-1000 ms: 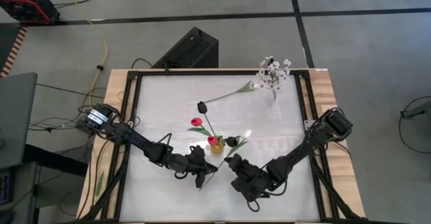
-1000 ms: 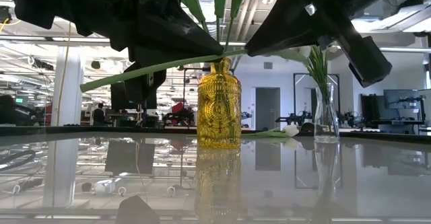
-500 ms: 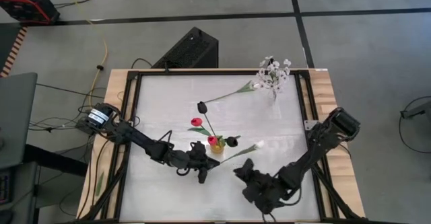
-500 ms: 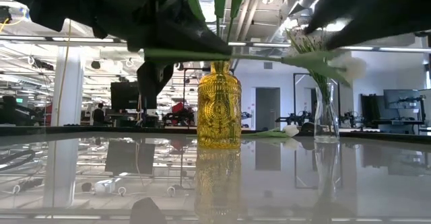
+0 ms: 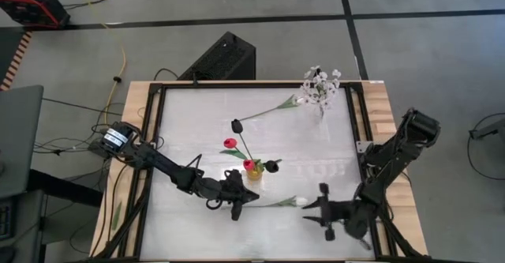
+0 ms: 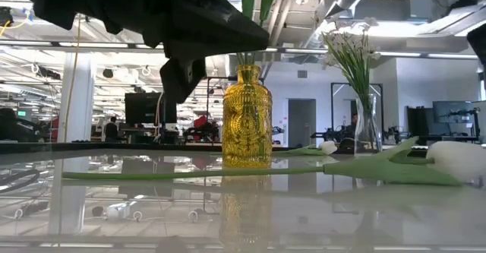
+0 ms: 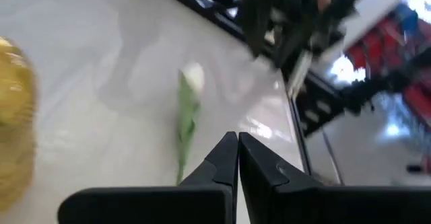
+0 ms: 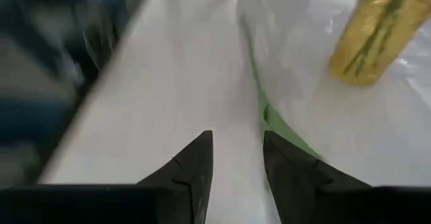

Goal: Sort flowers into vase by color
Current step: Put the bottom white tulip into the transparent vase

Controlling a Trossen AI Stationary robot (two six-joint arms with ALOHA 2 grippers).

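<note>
Lying flat, white tulip (image 5: 298, 201); left end effector (image 7: 237, 158) clenched empty; right end effector (image 8: 234, 158) released.

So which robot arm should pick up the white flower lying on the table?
Probably the left. The left gripper sits right at the stem end of the white tulip with the green stem lying flat by the yellow glass vase. The right gripper, open, is beyond the bloom.
</note>
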